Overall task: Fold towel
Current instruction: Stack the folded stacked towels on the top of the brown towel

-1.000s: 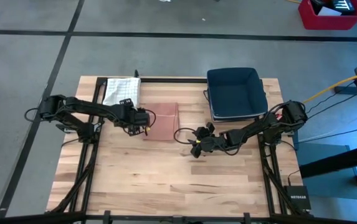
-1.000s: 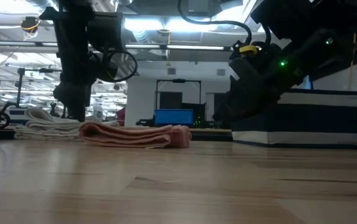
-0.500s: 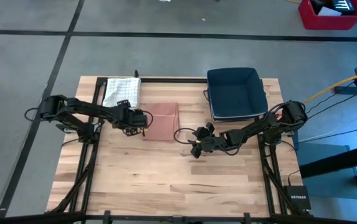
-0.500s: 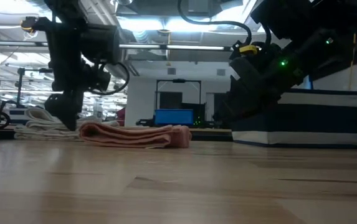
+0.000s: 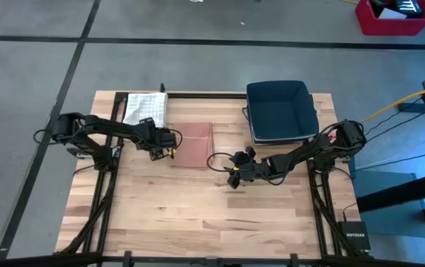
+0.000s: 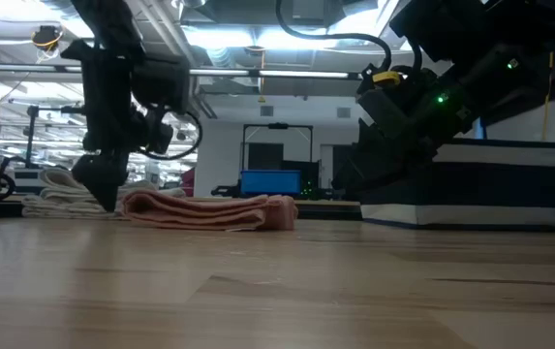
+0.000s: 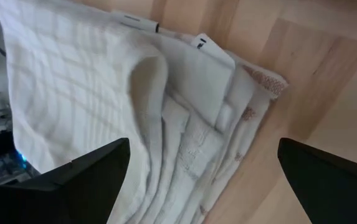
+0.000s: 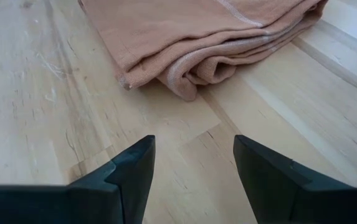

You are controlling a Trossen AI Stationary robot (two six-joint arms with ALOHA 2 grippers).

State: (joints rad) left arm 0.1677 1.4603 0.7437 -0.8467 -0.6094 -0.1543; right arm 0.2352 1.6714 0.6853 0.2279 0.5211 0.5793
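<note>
The right hand (image 5: pixel 234 170) is hovering over the bench (image 5: pixel 197 215) just right of the towel (image 5: pixel 192 146), its fingers (image 8: pixel 131 174) spread and holding nothing. The pink towel is lying folded flat near the bench's middle, its long axis running near to far, its folded corner pointing toward the right hand. The left hand (image 5: pixel 160 145) is hanging just left of the towel, fingers (image 7: pixel 85 177) spread wide, empty. Farther left, a white cloth (image 5: pixel 145 109) is lying folded. A blue bin (image 5: pixel 280 111) is sitting far right.
</note>
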